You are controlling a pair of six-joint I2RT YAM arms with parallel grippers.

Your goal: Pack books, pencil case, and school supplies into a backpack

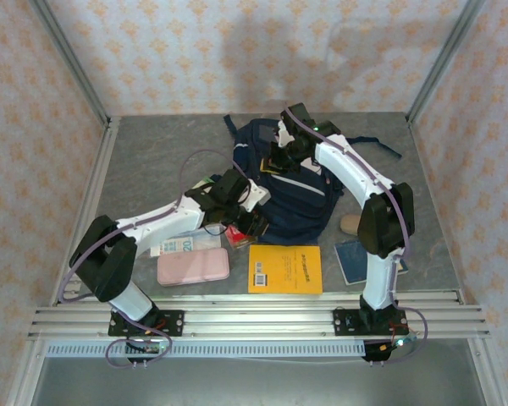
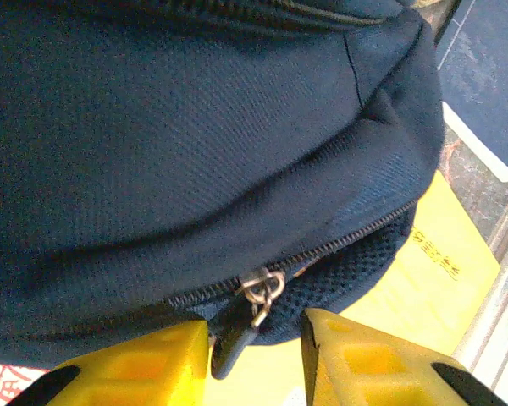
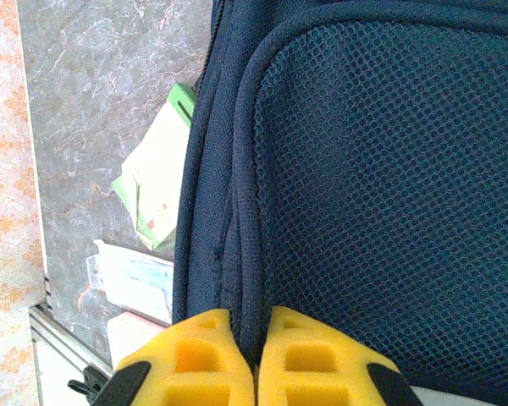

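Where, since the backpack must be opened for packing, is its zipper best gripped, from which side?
Pinch the dark pull tab hanging off the slider, from the yellow book side, as the left end effector stands: it dangles free of the backpack.

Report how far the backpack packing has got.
Done: nothing visibly packed; the pencil case, orange-yellow book and a navy book lie on the table. In hand: the right claw is shut on the backpack edge, and the left claw stands open around the zipper pull. Left: unzip, then load everything.
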